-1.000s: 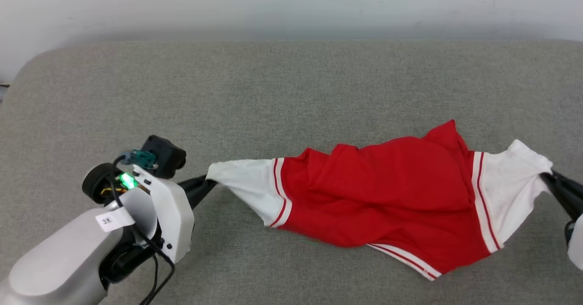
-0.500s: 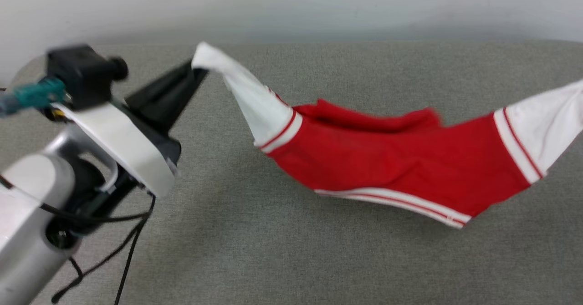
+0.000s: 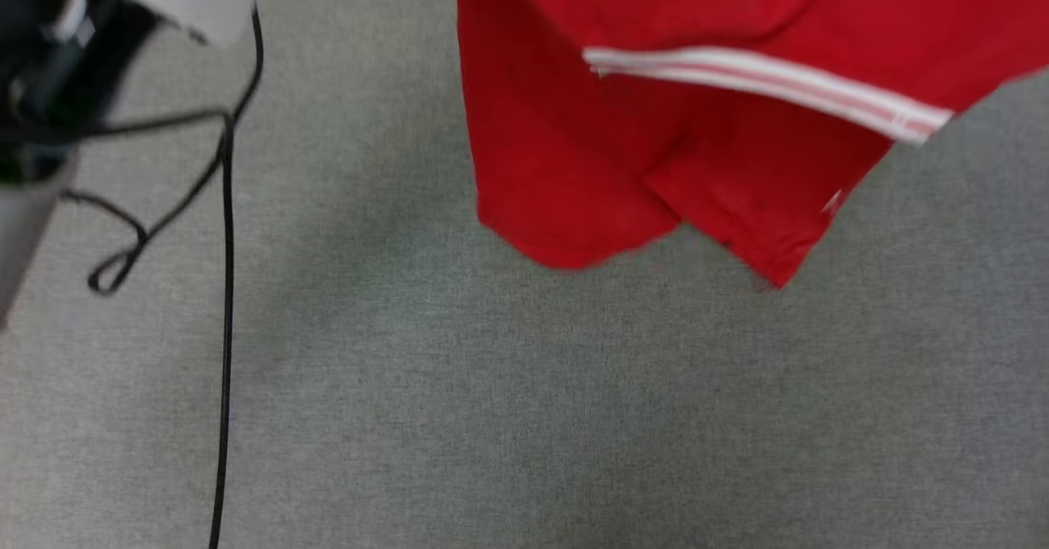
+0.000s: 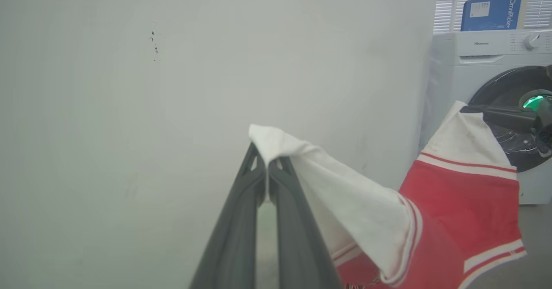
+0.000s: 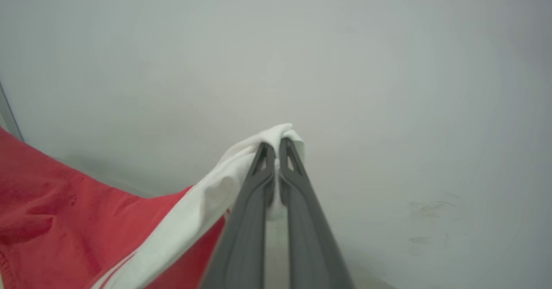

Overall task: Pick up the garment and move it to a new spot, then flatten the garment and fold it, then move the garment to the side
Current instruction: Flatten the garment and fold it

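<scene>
All the garment higher now, apparently airborne.

In my left wrist view I read "Hisense" on the control panel of the white washing machine. "OmniPicker" runs up the right side of the blue box standing on top of it.

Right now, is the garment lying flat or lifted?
Lifted: the garment hangs from the left gripper and right gripper, above the grey surface.
</scene>
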### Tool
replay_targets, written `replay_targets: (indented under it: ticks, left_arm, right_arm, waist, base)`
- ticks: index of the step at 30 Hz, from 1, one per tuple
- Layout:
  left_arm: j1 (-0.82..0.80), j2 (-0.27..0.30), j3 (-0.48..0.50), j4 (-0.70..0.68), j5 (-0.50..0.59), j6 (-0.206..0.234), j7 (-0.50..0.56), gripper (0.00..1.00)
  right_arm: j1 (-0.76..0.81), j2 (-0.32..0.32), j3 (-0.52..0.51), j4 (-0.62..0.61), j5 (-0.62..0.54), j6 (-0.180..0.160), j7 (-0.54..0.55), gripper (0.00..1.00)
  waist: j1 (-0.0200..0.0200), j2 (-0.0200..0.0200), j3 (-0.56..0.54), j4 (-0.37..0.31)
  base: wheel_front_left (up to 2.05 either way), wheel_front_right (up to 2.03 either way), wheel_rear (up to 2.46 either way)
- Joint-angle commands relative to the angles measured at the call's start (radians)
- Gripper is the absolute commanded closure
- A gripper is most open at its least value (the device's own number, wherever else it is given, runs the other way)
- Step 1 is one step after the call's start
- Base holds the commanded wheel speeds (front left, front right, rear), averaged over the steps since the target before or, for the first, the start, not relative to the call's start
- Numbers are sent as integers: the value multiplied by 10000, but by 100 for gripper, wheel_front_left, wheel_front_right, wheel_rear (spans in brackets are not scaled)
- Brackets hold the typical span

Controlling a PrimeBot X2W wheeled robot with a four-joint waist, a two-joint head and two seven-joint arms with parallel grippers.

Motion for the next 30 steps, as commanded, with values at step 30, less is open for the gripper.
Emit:
replay_targets:
  ticks: [30]
  left_arm:
    - [-6228,-1569,352,6084,988,-1120,-1353,100]
  right_arm:
    - [-9405,2085,2851,6934,-2701,-15,-3130,100]
  waist:
    - [-1,0,2902,-256]
  base:
    - [0,0,0]
